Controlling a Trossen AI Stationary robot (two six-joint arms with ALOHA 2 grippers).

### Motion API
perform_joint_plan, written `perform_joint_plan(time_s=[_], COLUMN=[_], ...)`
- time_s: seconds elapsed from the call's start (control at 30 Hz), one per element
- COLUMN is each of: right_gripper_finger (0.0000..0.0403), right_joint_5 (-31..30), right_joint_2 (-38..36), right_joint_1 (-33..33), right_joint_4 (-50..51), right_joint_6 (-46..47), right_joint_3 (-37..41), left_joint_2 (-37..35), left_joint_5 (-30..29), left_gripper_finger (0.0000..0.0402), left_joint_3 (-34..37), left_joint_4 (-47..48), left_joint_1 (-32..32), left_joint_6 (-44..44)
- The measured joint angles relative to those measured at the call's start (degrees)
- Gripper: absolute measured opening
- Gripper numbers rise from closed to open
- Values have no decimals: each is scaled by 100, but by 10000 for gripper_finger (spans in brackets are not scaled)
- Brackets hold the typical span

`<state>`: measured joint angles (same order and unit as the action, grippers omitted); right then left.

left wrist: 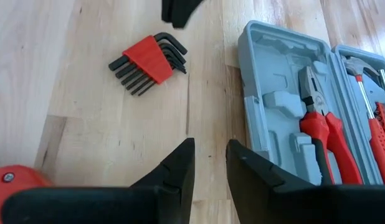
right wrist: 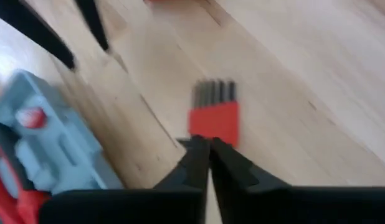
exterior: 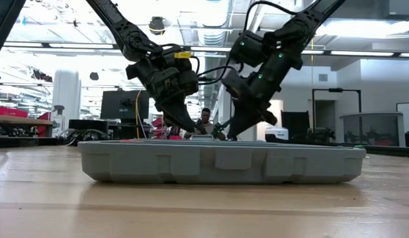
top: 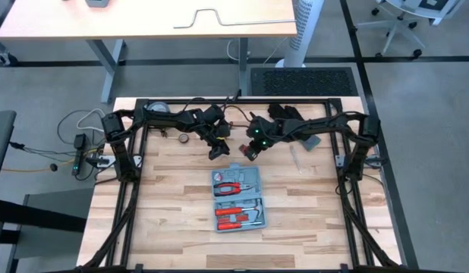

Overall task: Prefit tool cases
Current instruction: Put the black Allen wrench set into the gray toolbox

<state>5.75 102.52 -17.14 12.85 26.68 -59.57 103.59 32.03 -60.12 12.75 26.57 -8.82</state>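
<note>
The light-blue tool case [top: 238,197] lies open and flat in the middle of the table, with red-handled pliers [left wrist: 323,124] and other red-handled tools in its slots. Just beyond its far edge a set of black hex keys in a red holder [left wrist: 149,61] lies on the wood. My left gripper [left wrist: 210,163] hovers open above the table beside the case's far left corner. My right gripper [right wrist: 209,148] is shut, its tips pointing down at the near edge of the hex key set [right wrist: 215,111], with a small gap showing in the left wrist view.
A grey flat object [top: 310,142] and a small thin part [top: 295,158] lie at the table's far right. A round dial-like thing [top: 181,139] sits at the far left. The black frame [top: 136,174] runs along both sides. Bare wood lies left and right of the case.
</note>
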Motion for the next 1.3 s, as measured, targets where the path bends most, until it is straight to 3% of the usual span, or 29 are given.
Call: perform_joint_plan(time_s=[0.37,0.5,0.67,0.8,1.0,1.1,1.23,1.3], right_gripper_finger=[215,252,258,258,254,226,144,142], right_joint_5=[175,180,171,114,-256,-850,-1239,-1234], right_joint_2=[130,399,878,1225,1634,1690,1692,1679], right_joint_1=[-50,-60,-31,6,165,309,471,512], right_joint_4=[-427,-439,-52,621,1264,1399,1542,1536], right_joint_6=[-601,-614,-898,-1150,-844,-627,-392,-339], right_joint_3=[-17,-95,-569,-1026,-1402,-1427,-1426,-1418], left_joint_2=[0,0,-8,-70,-136,-136,-136,-136], left_joint_5=[23,24,-69,-608,-1016,-1098,-1157,-1183], left_gripper_finger=[82,82,82,82,82,82,82,82], left_joint_3=[1,2,2,11,35,35,35,35], left_joint_4=[-34,44,601,1041,968,963,980,974], left_joint_1=[-9,-6,75,90,60,42,17,17], left_joint_6=[-190,-195,-374,-575,-476,-419,-398,-395])
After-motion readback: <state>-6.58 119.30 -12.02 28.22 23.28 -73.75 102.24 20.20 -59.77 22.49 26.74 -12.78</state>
